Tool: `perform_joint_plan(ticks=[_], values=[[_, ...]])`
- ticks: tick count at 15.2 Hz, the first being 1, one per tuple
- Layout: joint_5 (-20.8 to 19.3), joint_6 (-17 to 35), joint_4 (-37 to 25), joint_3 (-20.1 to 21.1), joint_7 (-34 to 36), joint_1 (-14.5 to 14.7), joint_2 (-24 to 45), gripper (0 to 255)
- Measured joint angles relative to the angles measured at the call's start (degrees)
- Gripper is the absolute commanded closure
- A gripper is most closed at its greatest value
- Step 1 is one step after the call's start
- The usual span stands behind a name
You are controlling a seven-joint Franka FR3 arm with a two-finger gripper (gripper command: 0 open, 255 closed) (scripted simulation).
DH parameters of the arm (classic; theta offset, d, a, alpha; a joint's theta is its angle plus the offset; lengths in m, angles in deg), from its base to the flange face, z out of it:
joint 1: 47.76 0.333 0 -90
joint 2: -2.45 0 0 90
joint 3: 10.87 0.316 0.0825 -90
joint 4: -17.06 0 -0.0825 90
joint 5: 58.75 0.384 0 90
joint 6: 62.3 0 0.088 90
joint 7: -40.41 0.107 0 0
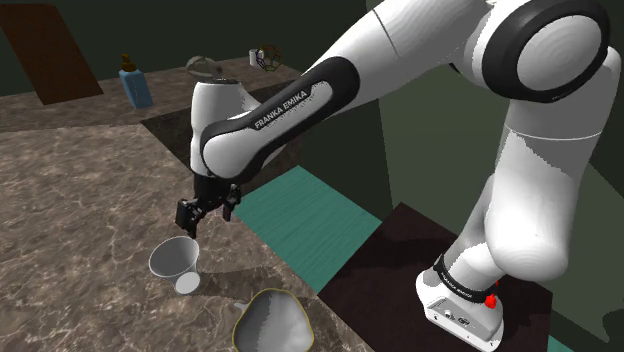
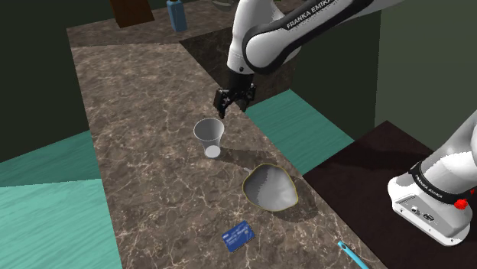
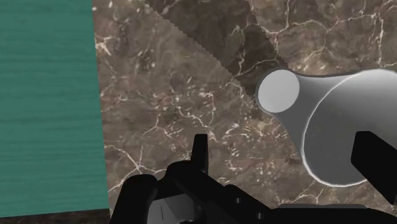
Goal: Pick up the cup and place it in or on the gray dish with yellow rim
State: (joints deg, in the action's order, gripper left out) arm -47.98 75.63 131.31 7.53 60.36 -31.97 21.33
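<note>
- Evidently the approach is the step in hand: the gripper (image 1: 207, 218) is held above the brown marbled counter (image 1: 80, 200), with its jaws spread wide and nothing clasped between them.
- The cup (image 1: 175, 262), drawn pale grey, appears to stand upright on the counter with its mouth up. It is placed below the jaws and off toward one side of them, not centred in the gap.
- In the wrist view one finger (image 3: 372, 156) is seen across the cup's wide rim, while the other finger (image 3: 200, 149) hangs over bare counter. No contact with the cup can be made out.
- The wide spread is judged to be for clearance, so that the rim can be taken between the jaws without being knocked.
- The offset is judged to call for a sideways correction before any descent. Otherwise the nearer finger could be brought down onto the rim or into the mouth.
- The cup narrows toward its base, so a light, top-heavy thing is to be expected. It could be tipped by a nudge, and a grip on the sloping wall could slide.
- The gray dish (image 1: 270, 322) with the yellow rim is seen lying empty on the counter, farther from the jaws than the cup and apart from it. Nothing is seen in the way of a short carry to it.
- A blue card (image 2: 238, 236) lies beyond the dish, well apart from the jaws, and is judged to be no obstacle.
- No part of the task is judged done yet: the cup is ungrasped.
</note>
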Motion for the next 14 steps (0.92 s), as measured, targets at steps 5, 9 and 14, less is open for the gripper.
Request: perform_joint_plan(ticks=[5,9,14], values=[[-1.0,1.9,-5.3,0.2,1.2,2.2,6.7,0],[-1.4,4.0,-5.4,0.1,1.6,3.0,8.9,0],[-1.8,5.2,-6.0,-0.1,1.8,3.5,10.6,0]])
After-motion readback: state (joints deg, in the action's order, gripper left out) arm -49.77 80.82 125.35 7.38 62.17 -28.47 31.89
